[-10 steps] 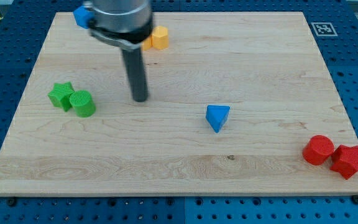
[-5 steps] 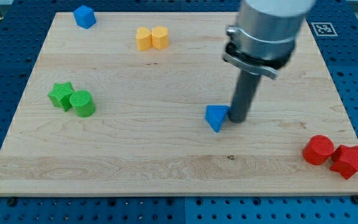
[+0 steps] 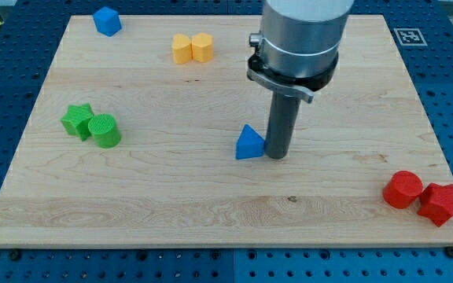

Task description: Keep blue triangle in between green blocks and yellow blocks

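Observation:
The blue triangle (image 3: 248,145) lies near the middle of the wooden board (image 3: 211,212). My tip (image 3: 277,156) touches its right side. Two green blocks, a star (image 3: 76,120) and a cylinder (image 3: 104,130), sit together at the view's left. Two yellow blocks (image 3: 182,49) (image 3: 202,46) sit side by side near the view's top, left of centre. The triangle is to the right of both pairs and lower than the yellow ones.
A blue cube (image 3: 106,20) sits at the board's top left corner. A red cylinder (image 3: 403,189) and a red star (image 3: 441,203) sit at the bottom right corner. A marker tag (image 3: 409,36) is at the top right.
My tip swept from the board's left to the triangle's right side, then pushed the triangle a short way to the left and turned it.

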Tool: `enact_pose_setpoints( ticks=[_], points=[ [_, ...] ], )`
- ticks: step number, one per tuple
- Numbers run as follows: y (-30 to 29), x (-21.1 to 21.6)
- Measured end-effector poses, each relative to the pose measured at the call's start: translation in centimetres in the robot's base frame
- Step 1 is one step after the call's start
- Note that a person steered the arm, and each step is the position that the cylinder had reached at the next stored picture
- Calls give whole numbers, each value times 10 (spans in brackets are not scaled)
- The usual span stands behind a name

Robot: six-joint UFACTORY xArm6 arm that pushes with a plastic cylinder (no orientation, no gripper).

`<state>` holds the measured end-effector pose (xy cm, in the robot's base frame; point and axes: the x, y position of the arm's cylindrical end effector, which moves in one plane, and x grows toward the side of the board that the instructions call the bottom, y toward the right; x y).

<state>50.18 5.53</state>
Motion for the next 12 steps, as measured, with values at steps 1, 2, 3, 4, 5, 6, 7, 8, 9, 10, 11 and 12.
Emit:
enact_pose_setpoints(
  ticks=[1,2,3,4,5,6,7,8,9,10,11,12],
  points=[
    [-43,-12],
    [-80,-41],
    [-81,-43],
    [-74,-10],
    [-76,6],
    [-94,9],
    [-130,-8],
    [-163,-54],
    [-166,-74],
    [-159,-49],
    [-159,-30],
    [-169,-70]
  ],
)
